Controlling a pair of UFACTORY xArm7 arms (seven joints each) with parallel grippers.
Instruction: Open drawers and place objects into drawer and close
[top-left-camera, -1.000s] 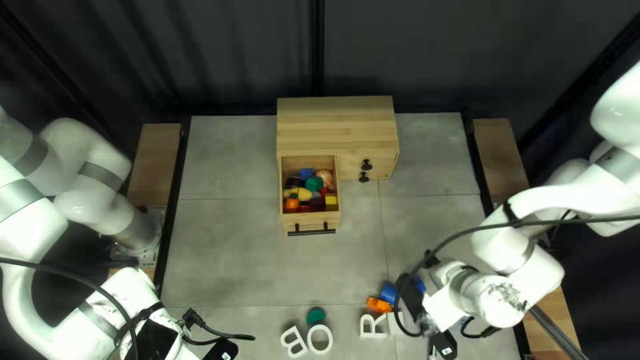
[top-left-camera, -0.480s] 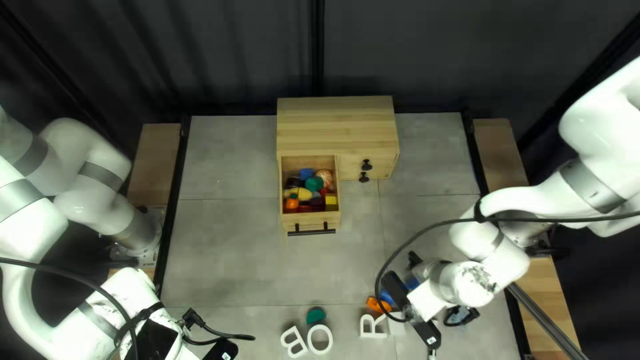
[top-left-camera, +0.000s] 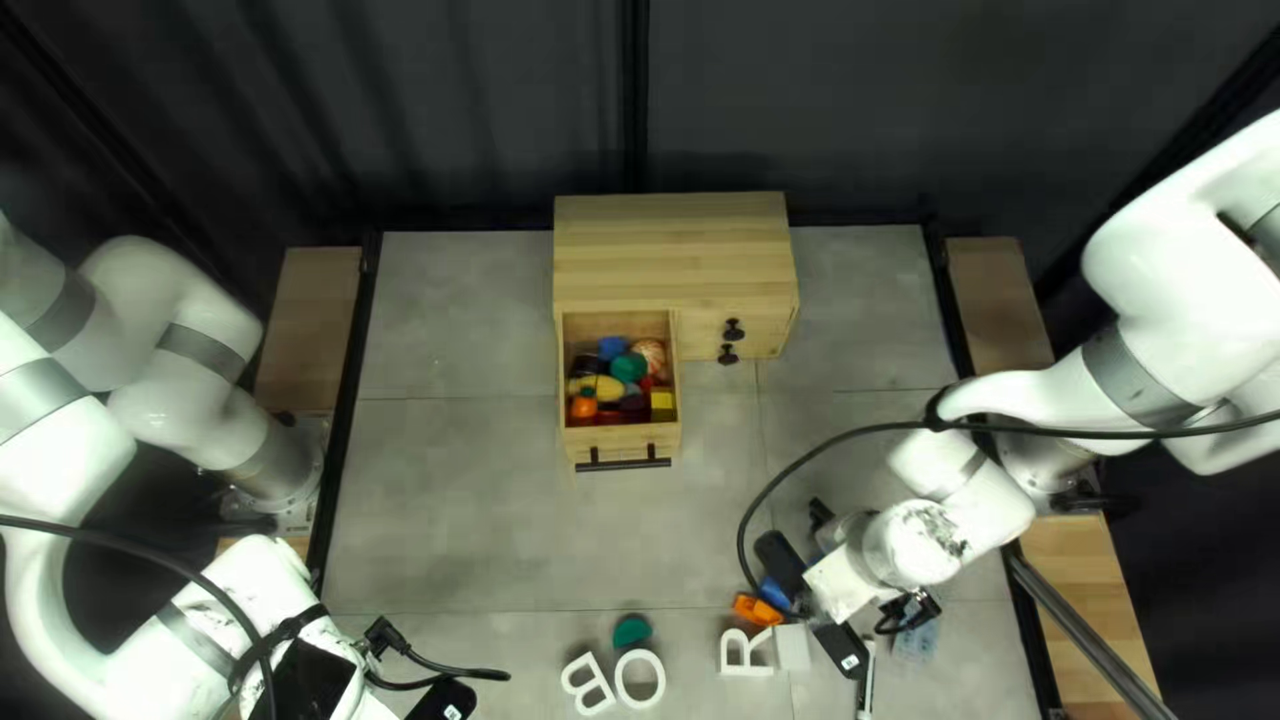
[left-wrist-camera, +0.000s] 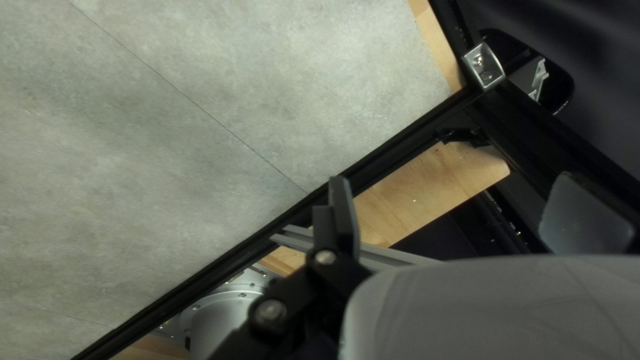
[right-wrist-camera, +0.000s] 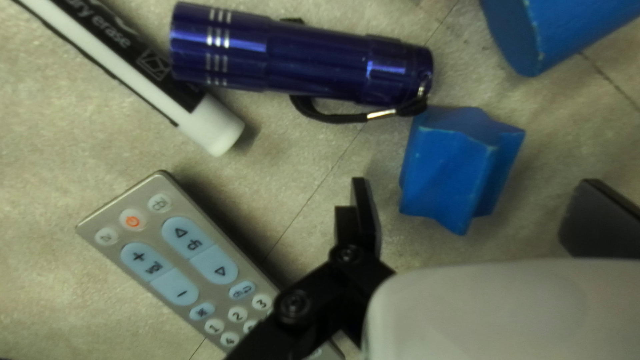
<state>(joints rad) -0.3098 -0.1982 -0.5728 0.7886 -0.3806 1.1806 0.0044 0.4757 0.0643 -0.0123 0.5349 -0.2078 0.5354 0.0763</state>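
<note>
A dark curtain (top-left-camera: 467,120) hangs behind the grey worktop (top-left-camera: 467,507). At the far middle stands a wooden cabinet (top-left-camera: 674,247); its left drawer (top-left-camera: 622,450) is pulled out towards the near side and holds a pile of coloured pieces, among them a yellow block (top-left-camera: 663,400) and a green piece (top-left-camera: 628,368). Two black knobs (top-left-camera: 730,342) sit on the cabinet's right part.

Along the near side, left to right, lie a white letter B (top-left-camera: 587,684), a white letter O (top-left-camera: 640,698) and a white letter R (top-left-camera: 736,662), with an orange piece (top-left-camera: 756,610) just beyond the R.

The right claw (top-left-camera: 843,590) is at the near right, released, fingers apart. Ahead of its gap is a blue star-shaped block (right-wrist-camera: 450,167), near a blue torch (right-wrist-camera: 320,63); a marker (right-wrist-camera: 137,63) and a remote control (right-wrist-camera: 190,247) lie nearby.

The left claw (top-left-camera: 363,696), near left, is also released, its fingers spread.
</note>
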